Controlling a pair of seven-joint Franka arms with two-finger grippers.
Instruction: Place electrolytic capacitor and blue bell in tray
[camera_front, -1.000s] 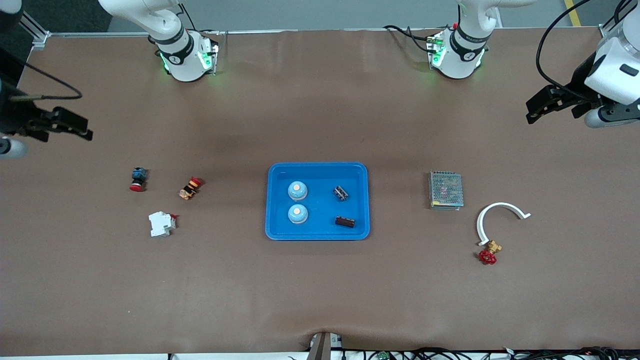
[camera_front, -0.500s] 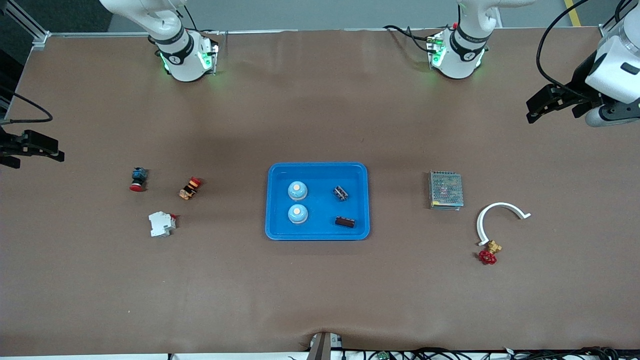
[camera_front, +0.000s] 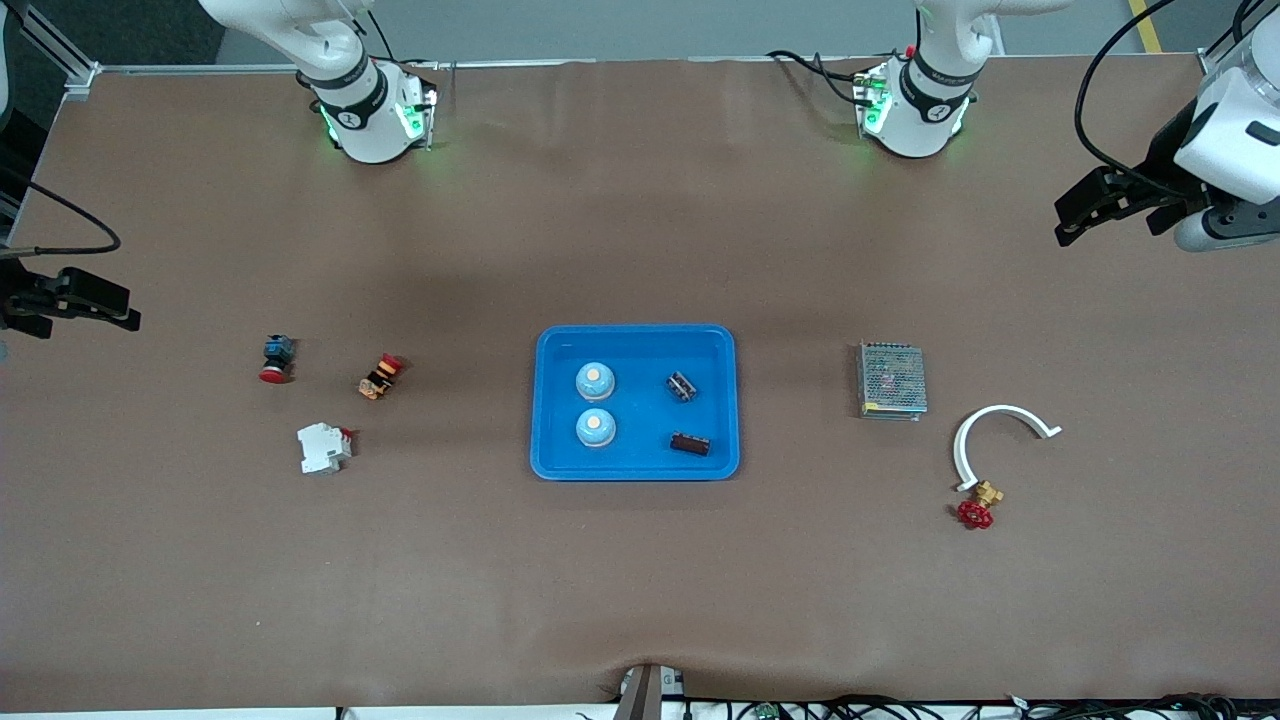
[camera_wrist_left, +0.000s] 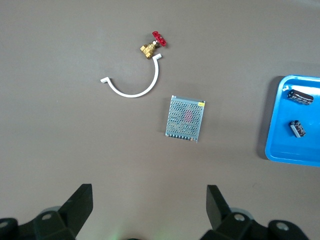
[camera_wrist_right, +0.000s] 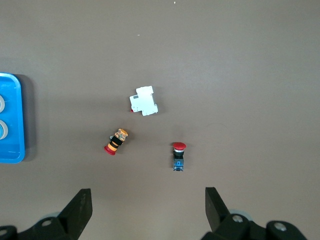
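Front view. Tray (camera_front: 636, 336): one, mid-table (camera_front: 640, 600). Inside it: blue bells, two, one (camera_front: 595, 380) farther from the camera than the other (camera_front: 595, 428), toward the right arm's end of the tray. Electrolytic capacitors, two, one (camera_front: 682, 386) farther from the camera than the other (camera_front: 690, 444), toward the left arm's end. None of either kind lies outside the tray, so the task reads as complete; nothing appears left to place.
Right gripper (camera_front: 100, 303): over bare table at the right arm's end, jaws spread, empty. Left gripper (camera_front: 1085, 212): over bare table at the left arm's end, jaws spread, empty. Both arms wait.

Left wrist view. Left gripper's fingers (camera_wrist_left: 80, 202) wide apart, nothing between. Mesh box (camera_wrist_left: 185, 118): one. White curved clip (camera_wrist_left: 135, 85): one. Brass valve with red handwheel (camera_wrist_left: 153, 44): one, touching the clip's end. Tray corner with both capacitors visible.

Right wrist view. Right gripper's fingers (camera_wrist_right: 80, 207) wide apart, nothing between. White breaker (camera_wrist_right: 144, 101): one. Red push-buttons: two, one yellow-banded (camera_wrist_right: 116, 141), one blue-bodied (camera_wrist_right: 179, 156). Tray edge with parts of both bells.
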